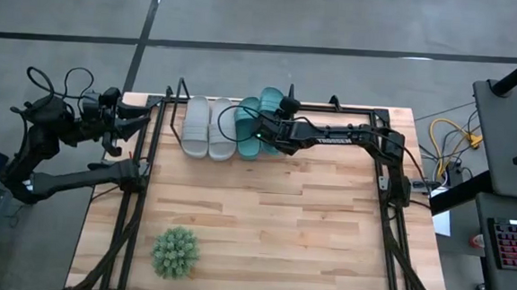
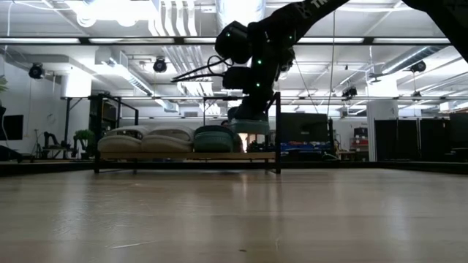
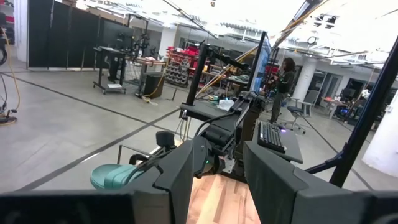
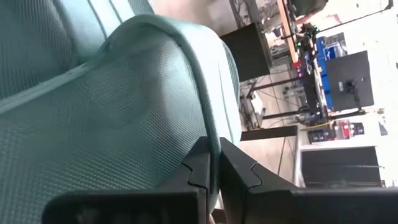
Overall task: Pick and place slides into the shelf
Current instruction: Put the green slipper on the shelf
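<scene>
A spiky green plant [image 1: 175, 251] sits on the pale plank table [image 1: 271, 227]. Farther back, the right claw [image 1: 261, 134] pinches a mesh-textured teal slide [image 1: 262, 109] at the wire shelf [image 1: 176, 99] beside two grey slides [image 1: 207, 127]. The left claw [image 1: 143, 113] hangs open at the table's edge.

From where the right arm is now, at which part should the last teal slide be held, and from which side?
At the thin edge of its strap. The right pincer is already shut on that edge of the teal slide, coming from the table's right side over the shelf. The strap arches up and its rim is thin enough to fit between the fingers. The left pincer waits at the table's left edge.
</scene>
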